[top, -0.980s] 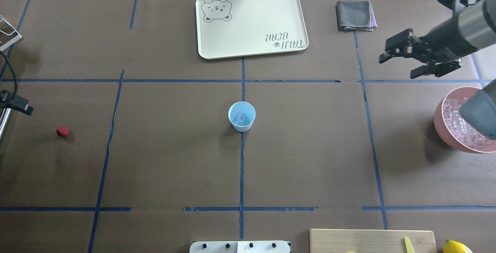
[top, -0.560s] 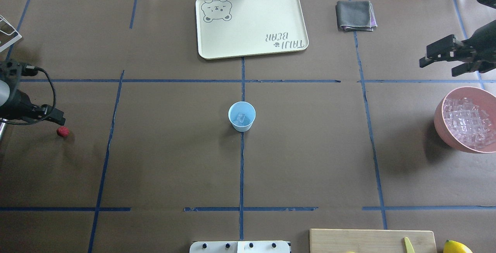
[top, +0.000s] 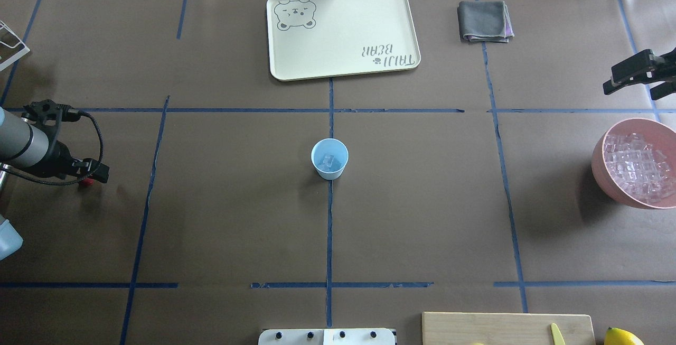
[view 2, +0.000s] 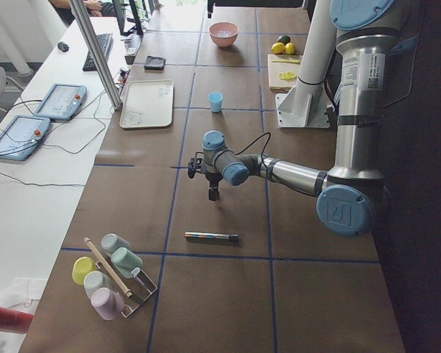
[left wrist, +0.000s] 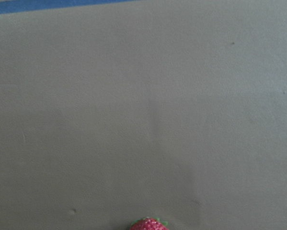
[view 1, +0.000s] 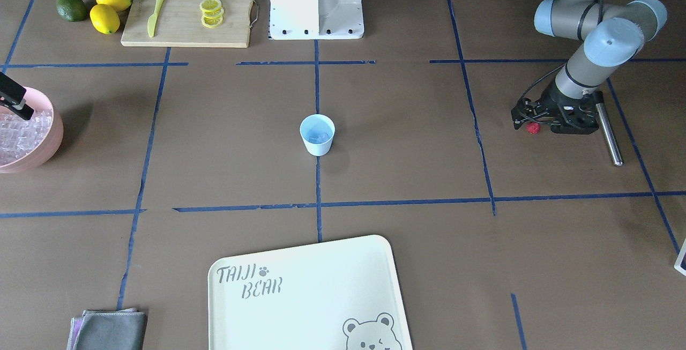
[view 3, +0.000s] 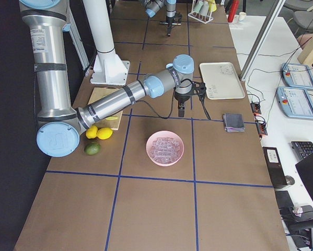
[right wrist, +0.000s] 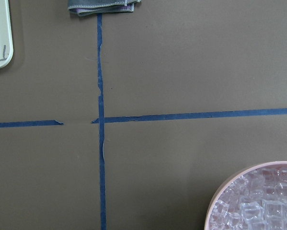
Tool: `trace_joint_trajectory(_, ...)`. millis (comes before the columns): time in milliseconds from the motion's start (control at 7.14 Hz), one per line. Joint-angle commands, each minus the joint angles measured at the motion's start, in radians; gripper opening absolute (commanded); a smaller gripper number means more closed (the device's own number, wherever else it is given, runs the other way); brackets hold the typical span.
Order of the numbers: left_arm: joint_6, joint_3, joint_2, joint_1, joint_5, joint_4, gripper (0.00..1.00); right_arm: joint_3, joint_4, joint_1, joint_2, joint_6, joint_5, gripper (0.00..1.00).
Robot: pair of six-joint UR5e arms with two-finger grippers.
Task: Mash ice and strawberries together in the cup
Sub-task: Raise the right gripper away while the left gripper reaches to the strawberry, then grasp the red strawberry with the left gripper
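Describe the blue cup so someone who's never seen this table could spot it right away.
Find the cream bear-print tray at the table's far edge and follow the blue tape line from it to mid-table. The cup stands on that line, alone. It is small, light blue and holds a little ice, unlike the wide pink bowl heaped with cubes.
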Motion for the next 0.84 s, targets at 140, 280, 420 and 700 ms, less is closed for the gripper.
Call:
trace_joint_trajectory(140, -0.003, 0.015, -0.002, 0.005, 0.000, -0.001, 0.90, 0.000, -0.001, -0.001, 0.002, -0.001, 0.000, 1.00)
trace_joint_trajectory(280, -0.008, 0.013, -0.008, 0.004, -0.001, -0.001, 0.67, 0.000, -0.001, -0.001, 0.002, -0.001, 0.000, 1.00)
trace_joint_trajectory(420, -0.008, 0.013, -0.011, 0.004, -0.006, -0.001, 0.41, 0.000, -0.001, -0.001, 0.002, -0.001, 0.000, 1.00)
trace_joint_trajectory(700, -0.005, 0.009, -0.013, 0.004, -0.007, 0.001, 0.00, 0.000, -0.001, -0.001, 0.002, -0.001, 0.000, 1.00)
